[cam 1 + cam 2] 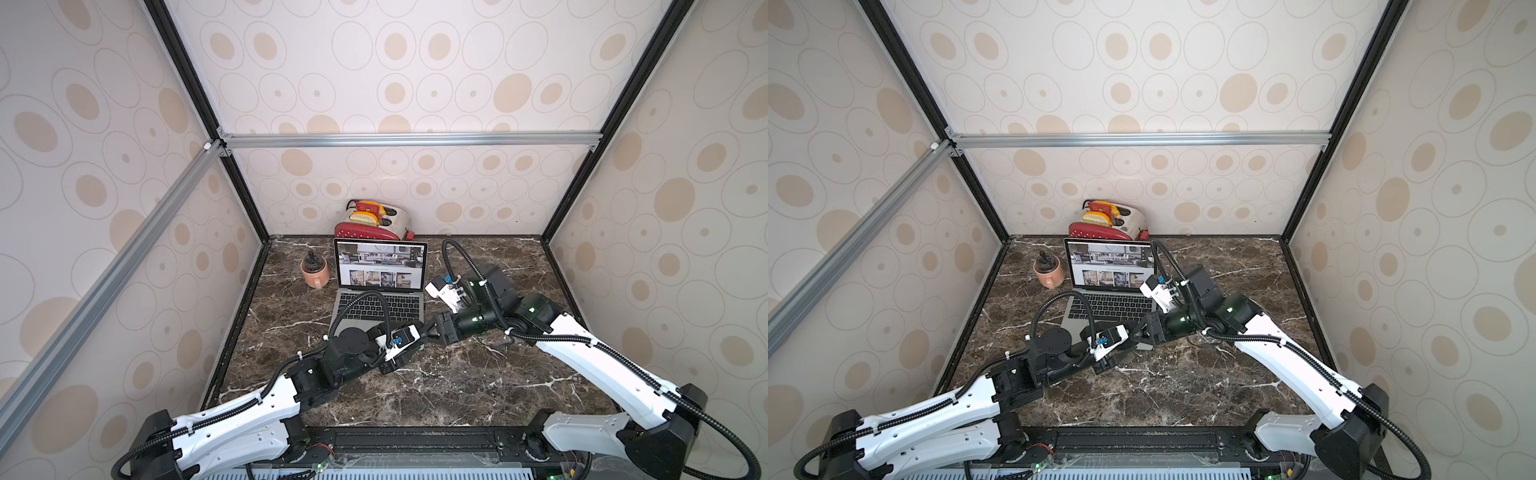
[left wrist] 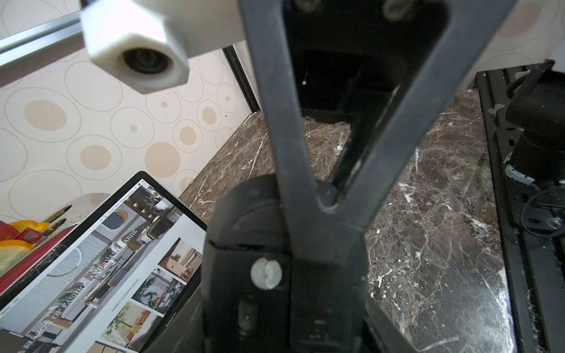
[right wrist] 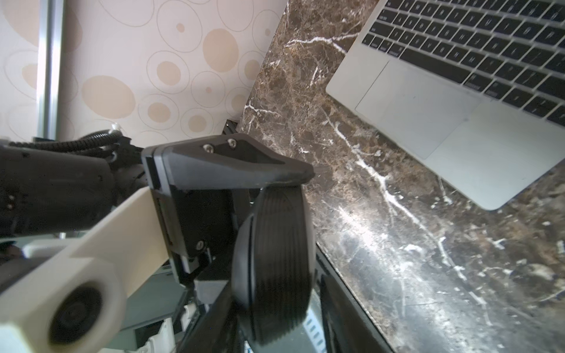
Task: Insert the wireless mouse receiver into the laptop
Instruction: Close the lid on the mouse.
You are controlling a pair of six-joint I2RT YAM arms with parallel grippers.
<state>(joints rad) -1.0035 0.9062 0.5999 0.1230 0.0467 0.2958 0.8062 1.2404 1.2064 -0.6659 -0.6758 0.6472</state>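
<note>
Slim silver-grey laptop [image 1: 403, 306]: open at middle of dark marbled tabletop [image 1: 478, 386]. Receiver not discernible. Left claw [image 2: 327, 198] pressed together against black ribbed rounded body [image 3: 275, 259]; right claw [image 1: 429, 329] alongside, spread not determinable. Risk: small receiver dropped in hand-over through misaligned pinch; collision near laptop corner.

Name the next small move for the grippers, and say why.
Probably close the right gripper on the mouse while the left gripper holds it. The left is shut on the mouse by the laptop's near corner, the right is nosed up to it, and no receiver shows yet, so it likely has to be pulled from the mouse first.
</note>
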